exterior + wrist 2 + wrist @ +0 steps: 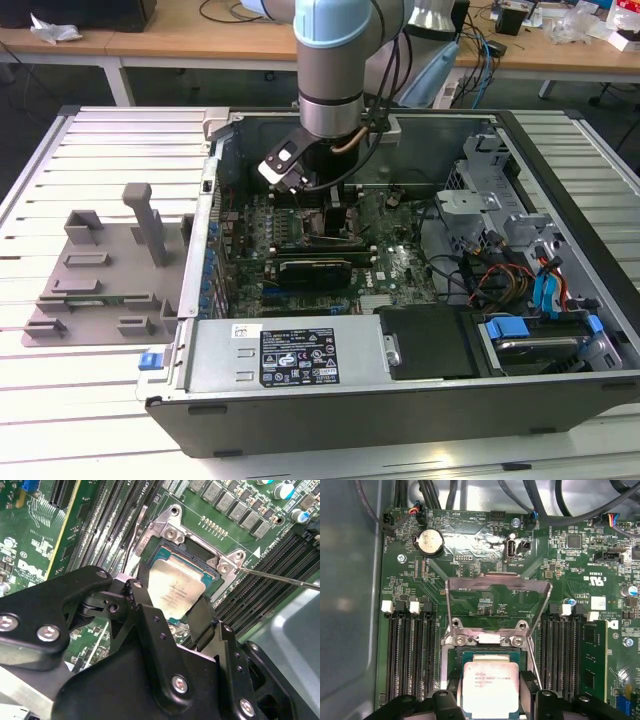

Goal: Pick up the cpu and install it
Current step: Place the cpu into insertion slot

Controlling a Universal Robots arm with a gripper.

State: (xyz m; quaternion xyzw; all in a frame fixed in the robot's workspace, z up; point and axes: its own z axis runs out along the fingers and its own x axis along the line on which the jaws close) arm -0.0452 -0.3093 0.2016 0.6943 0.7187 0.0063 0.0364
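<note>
Hand (172,600) tight on opposite edges of cpu (491,687), at open socket frame (167,530)

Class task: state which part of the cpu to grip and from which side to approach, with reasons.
Grip the cpu by two opposite edges, coming straight down from above. It is a thin flat square lying face up at the socket, with the load plate raised beside it, so probably only its edges offer a hold. The gripper's jaws clasp it this way.
</note>
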